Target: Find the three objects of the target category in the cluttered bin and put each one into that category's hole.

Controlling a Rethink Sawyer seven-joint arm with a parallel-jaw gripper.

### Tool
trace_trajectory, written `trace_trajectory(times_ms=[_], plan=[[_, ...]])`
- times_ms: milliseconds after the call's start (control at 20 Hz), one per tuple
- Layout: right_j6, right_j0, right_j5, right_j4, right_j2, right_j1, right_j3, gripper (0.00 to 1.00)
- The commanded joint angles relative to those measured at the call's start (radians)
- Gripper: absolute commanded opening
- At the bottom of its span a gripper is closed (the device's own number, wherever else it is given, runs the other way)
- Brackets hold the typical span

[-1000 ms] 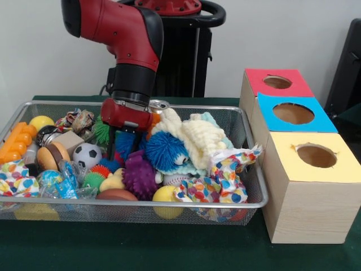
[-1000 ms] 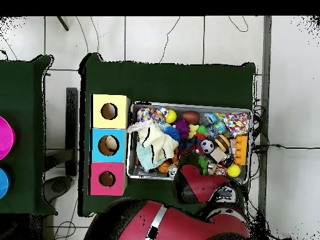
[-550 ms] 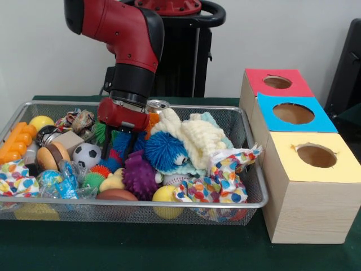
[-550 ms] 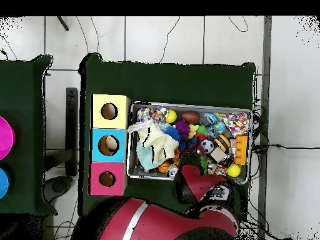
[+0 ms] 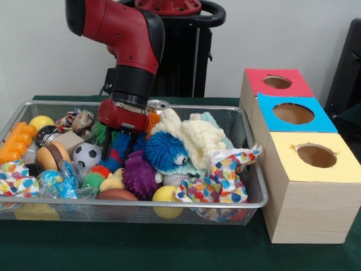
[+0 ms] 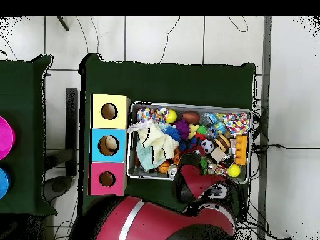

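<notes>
**Gripper hangs open over the toys in the basket**

The gripper (image 5: 116,148) points down into the wire basket (image 5: 256,186), toward its back rim and left of its middle. Its two dark fingers (image 5: 106,148) stand apart and hold nothing; their tips are among the toys, just beside a soccer ball (image 5: 87,154) and a purple spiky ball (image 5: 139,176). A fuzzy blue ball (image 5: 164,151) lies just to the right of the gripper, against a cream knitted cloth (image 5: 198,138). A drink can (image 5: 158,105) stands at the back rim beside the arm (image 5: 130,39). Three wooden boxes stand in a row outside the basket's right end, each with a round hole on top: yellow box (image 5: 313,183) nearest the table's front edge, blue box (image 5: 293,116) in the middle, red box (image 5: 276,83) at the back. From overhead, the arm covers the basket's rim on the robot's side.
</notes>
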Motion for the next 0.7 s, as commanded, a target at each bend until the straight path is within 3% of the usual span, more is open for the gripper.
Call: trace_trajectory(times_ms=[50,250,500,700], plan=[[0.204,-0.045,-0.027,-0.035,0.152,-0.014,-0.075,1.00],[0.270,-0.117,-0.008,-0.127,0.246,-0.053,-0.066,1.00],[0.227,-0.101,-0.061,-0.088,0.236,-0.075,-0.067,1.00],[0.219,-0.115,0.034,-0.095,0.276,-0.075,-0.100,1.00]])
